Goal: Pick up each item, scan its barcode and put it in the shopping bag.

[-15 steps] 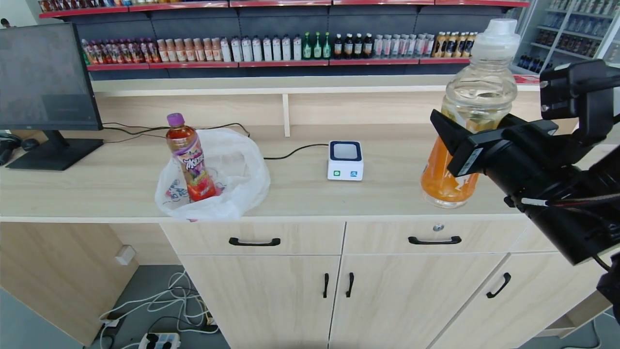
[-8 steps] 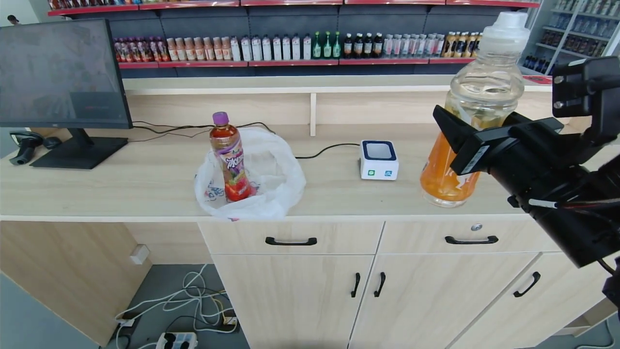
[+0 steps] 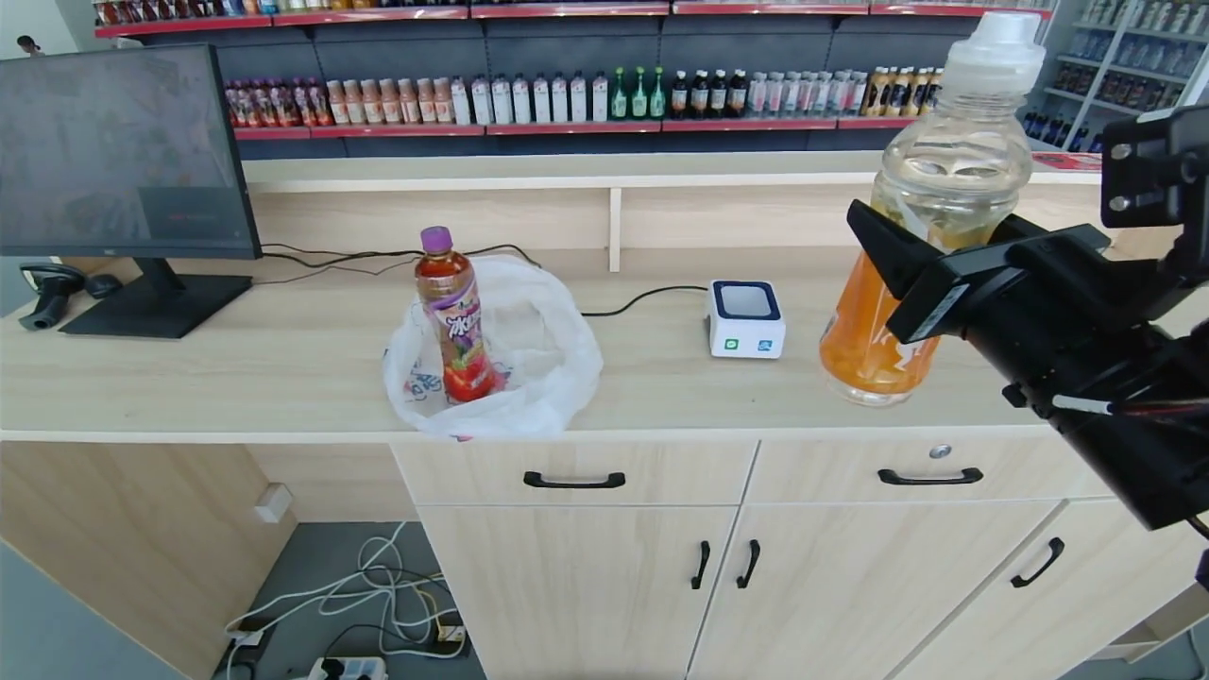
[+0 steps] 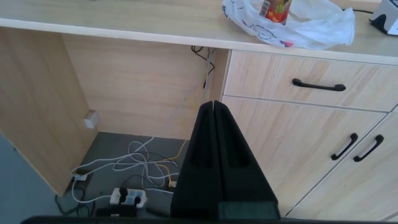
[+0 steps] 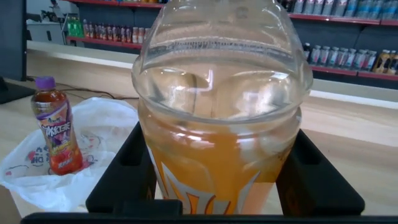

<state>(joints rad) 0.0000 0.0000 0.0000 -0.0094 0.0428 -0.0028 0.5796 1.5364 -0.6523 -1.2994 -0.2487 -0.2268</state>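
Orange drink bottle (image 5: 221,130) gripped between black jaws, small red bottle (image 5: 56,130) upright in white bag (image 5: 115,127)

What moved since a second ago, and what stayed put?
The camera moved, so everything on the wooden counter slid across the picture together. The right hand, shut on the big clear bottle of orange drink, carried it a bit to the robot's left, nearer the small white scanner box. The white plastic bag, the purple-capped red drink bottle in it and the scanner kept their places.

Between black jaws of right gripper (image 3: 945,255): clear bottle (image 3: 883,331), orange drink, white cap. Beyond: purple-capped red bottle (image 3: 455,326), white bag (image 3: 553,354).
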